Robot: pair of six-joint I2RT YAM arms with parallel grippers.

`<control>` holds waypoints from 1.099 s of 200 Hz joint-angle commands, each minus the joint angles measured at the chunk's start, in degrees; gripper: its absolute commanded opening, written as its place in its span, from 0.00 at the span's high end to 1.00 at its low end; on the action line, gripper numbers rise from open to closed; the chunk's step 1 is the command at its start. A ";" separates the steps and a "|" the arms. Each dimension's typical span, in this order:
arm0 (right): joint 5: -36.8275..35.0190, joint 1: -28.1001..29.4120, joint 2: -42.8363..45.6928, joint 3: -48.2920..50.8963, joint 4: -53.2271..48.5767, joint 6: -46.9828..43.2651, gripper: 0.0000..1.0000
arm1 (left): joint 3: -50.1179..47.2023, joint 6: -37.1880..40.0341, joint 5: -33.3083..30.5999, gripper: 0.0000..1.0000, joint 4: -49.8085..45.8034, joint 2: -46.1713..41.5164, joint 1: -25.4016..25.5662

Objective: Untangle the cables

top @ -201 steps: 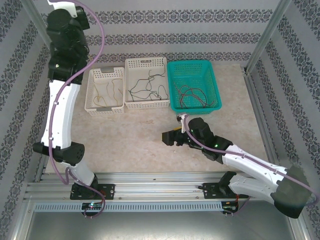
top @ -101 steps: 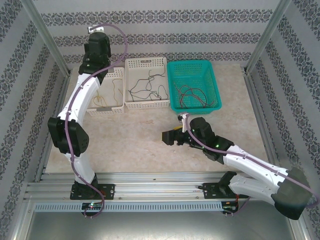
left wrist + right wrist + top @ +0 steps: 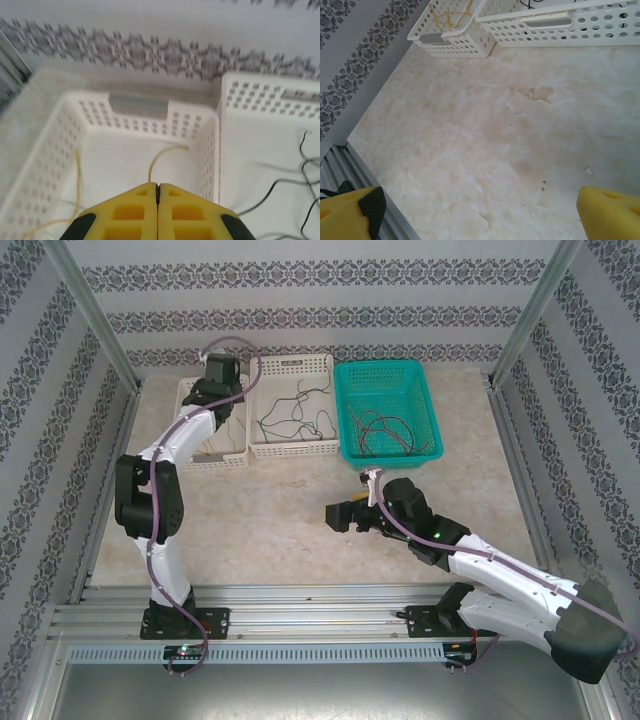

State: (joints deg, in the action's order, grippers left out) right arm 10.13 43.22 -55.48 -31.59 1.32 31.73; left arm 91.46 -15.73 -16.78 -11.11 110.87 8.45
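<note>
Yellow cables [image 3: 451, 15] lie in the left white basket [image 3: 184, 435]. Dark cables [image 3: 295, 418] lie in the middle white basket [image 3: 292, 448]. Reddish and brown cables [image 3: 385, 435] lie in the teal basket [image 3: 390, 454]. My left arm [image 3: 195, 430] reaches over the left basket, and my left gripper [image 3: 157, 186] is shut well above its floor. A yellow cable [image 3: 165, 151] curves out from behind its tips; whether it is pinched I cannot tell. My right gripper [image 3: 342, 514] hovers low over the bare table [image 3: 485, 125], open wide with nothing between its fingertips [image 3: 610, 212].
The three baskets stand side by side at the back of the table. Metal frame posts [image 3: 525, 315] rise at the back corners, and a rail [image 3: 300, 600] runs along the near edge. Patterned walls close in three sides.
My left arm has swung down from high at the back left to over the left white basket, jaws shut throughout. My right gripper's jaws have spread wider; its arm has barely moved.
</note>
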 commanded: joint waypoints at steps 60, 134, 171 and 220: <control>-0.20 -0.43 1.03 1.53 0.90 0.14 0.02 | -10.75 -15.15 8.81 0.80 5.13 1.86 -2.38; 0.14 -0.37 1.46 1.36 0.73 0.53 0.02 | -5.48 -11.67 10.90 0.06 -0.21 0.97 -2.56; 0.42 -0.40 2.54 1.18 0.28 0.85 0.02 | -1.25 -9.28 10.12 0.00 -4.08 -2.34 -2.65; -6.09 -0.48 5.74 1.53 -2.77 -0.03 0.02 | 0.66 -9.65 10.33 0.00 -5.88 -8.15 -2.74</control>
State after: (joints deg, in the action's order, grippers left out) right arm 9.30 43.22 -51.90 -30.59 0.49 31.70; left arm 90.56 -26.20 -6.39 -14.74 108.12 6.24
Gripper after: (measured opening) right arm 0.980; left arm 0.999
